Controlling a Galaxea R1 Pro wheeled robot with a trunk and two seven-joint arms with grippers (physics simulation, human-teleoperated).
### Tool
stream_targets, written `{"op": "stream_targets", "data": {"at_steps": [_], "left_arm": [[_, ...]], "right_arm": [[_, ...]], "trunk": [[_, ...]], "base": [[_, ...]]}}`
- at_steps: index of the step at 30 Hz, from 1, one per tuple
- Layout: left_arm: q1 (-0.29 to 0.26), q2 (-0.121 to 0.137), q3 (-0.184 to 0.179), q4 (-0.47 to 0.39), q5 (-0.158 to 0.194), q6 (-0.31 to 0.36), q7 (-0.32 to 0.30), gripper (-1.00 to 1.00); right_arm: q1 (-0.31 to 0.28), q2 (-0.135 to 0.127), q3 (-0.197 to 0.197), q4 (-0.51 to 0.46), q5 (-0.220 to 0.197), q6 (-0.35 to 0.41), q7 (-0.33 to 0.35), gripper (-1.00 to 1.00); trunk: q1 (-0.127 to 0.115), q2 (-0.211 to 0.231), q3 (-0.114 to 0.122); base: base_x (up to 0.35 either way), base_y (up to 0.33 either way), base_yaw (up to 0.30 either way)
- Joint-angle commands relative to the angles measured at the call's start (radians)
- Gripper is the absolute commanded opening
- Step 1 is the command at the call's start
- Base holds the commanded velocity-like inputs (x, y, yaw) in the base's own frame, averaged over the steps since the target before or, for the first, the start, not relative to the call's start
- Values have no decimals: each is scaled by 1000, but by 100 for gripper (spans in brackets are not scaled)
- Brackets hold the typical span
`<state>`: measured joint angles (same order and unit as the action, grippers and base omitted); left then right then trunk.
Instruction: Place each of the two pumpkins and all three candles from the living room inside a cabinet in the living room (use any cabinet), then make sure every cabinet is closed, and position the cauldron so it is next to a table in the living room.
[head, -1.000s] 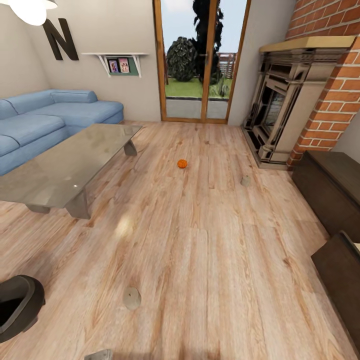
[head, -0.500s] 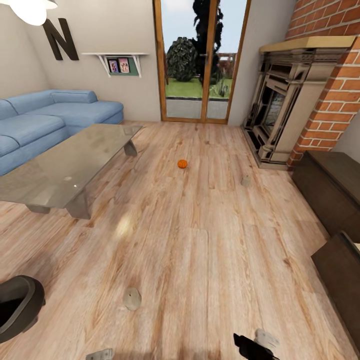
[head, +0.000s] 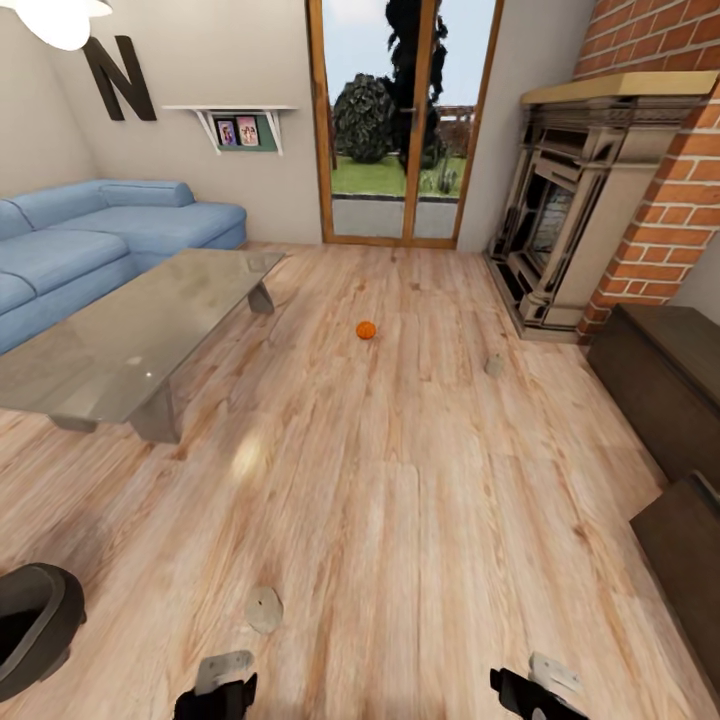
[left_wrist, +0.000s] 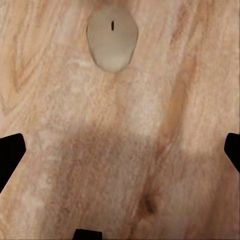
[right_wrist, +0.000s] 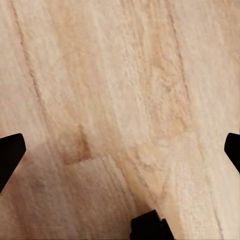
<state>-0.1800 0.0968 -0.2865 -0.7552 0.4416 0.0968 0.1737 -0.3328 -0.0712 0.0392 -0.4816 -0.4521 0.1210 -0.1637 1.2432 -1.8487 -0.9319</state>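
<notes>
While both hands (head: 222, 685) (head: 530, 688) hover spread open, a candle (head: 264, 609) lies just ahead on bare floor (head: 420, 520).

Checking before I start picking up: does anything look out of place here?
Yes. A pumpkin sits alone on the floor, two pale candles lie on the boards, and the black cauldron stands well away from the glass table.
</notes>
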Motion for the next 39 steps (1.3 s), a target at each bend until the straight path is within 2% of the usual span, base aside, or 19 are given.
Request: {"op": "stream_targets", "data": {"at_steps": [1, 4, 7, 14, 23, 28, 39], "left_arm": [[-1, 2, -5, -54, 9, 45, 11, 100], [-1, 1, -4, -140, 6, 101, 13, 100], [-1, 0, -4, -156, 6, 111, 13, 100], [-1, 5, 0, -162, 6, 113, 13, 100], [-1, 2, 0, -162, 6, 72, 15, 100], [-1, 1, 0, -162, 6, 71, 15, 100], [-1, 1, 0, -162, 6, 68, 15, 100]], "right_arm": [[0, -1, 4, -2, -5, -9, -7, 100], [0, -3, 3, -1, -6, -55, -8, 100], [0, 3, 4, -2, -6, -70, -9, 100], [0, 7, 3, 0, -6, -76, -11, 100], [0, 9, 4, 5, -5, -97, -10, 100], [0, 8, 4, 6, -4, -122, -8, 100], [0, 9, 4, 7, -5, -126, -9, 100]], "trunk": [[0, 0, -1], [0, 0, -1], [0, 0, -1], [0, 0, -1], [0, 0, -1], [0, 0, -1], [0, 0, -1]], "base": [[147, 65, 0], [62, 27, 0], [13, 6, 0], [86, 24, 0], [102, 81, 0], [28, 96, 0], [50, 117, 0]]}}
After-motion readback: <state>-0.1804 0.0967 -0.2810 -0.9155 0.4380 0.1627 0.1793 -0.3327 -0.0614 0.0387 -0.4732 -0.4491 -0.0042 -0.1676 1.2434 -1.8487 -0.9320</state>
